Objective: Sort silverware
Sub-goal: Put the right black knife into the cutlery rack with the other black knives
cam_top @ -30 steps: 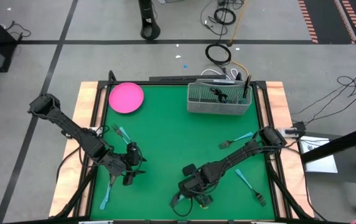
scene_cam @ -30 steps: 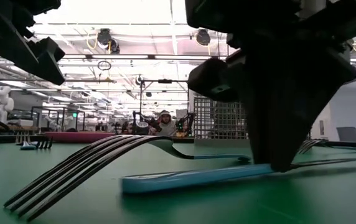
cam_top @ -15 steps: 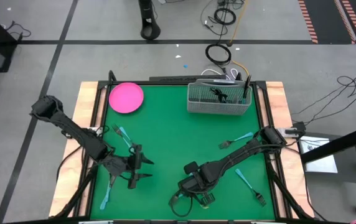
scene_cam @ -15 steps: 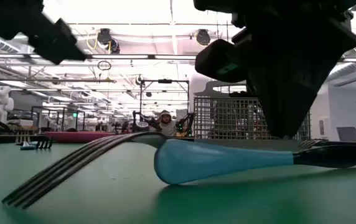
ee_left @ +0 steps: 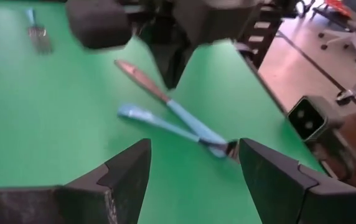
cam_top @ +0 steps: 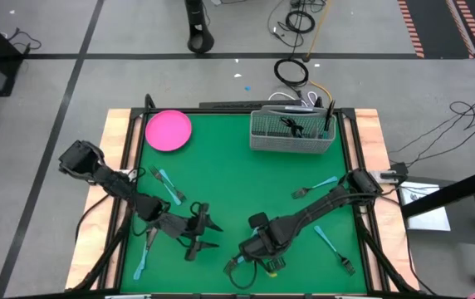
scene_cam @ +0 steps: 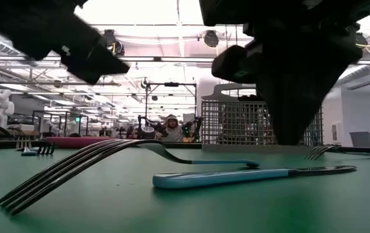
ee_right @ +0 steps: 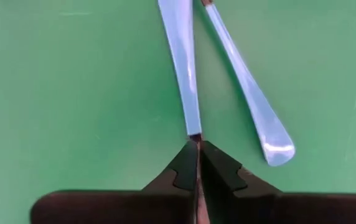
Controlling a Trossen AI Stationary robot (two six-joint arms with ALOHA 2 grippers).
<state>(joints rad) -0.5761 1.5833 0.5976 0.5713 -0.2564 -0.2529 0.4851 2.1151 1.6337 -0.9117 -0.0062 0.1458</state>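
Two dark robot arms work over a green desk (cam_top: 237,191) strewn with blue-handled silverware. Toward six o'clock on the desk, the right gripper (cam_top: 258,257) is lowered over a knife (scene_cam: 250,175) and a fork (scene_cam: 127,158) lying crossed, its jaws pressed together, empty, above the blade of the knife, just where the blue handle ends; the fork's handle lies just beside it, slanting away. From desk height, the knife rests flat on the green with its dark blade running under the gripper, while the fork's tines arch toward the camera.

The left gripper (cam_top: 203,233) hovers just to the nine o'clock side of that pair, jaws spread wide and holding nothing, pointing at the crossed pieces.

More silverware lies scattered: a fork (cam_top: 164,183) and a blue-handled piece (cam_top: 144,257) near the nine o'clock edge, a fork (cam_top: 312,188) toward three o'clock, and another fork (cam_top: 334,251) toward four o'clock.

A pink plate (cam_top: 168,130) sits at the eleven o'clock corner. A gray wire mesh basket (cam_top: 291,133) stands toward one o'clock, with dark utensils upright in it.
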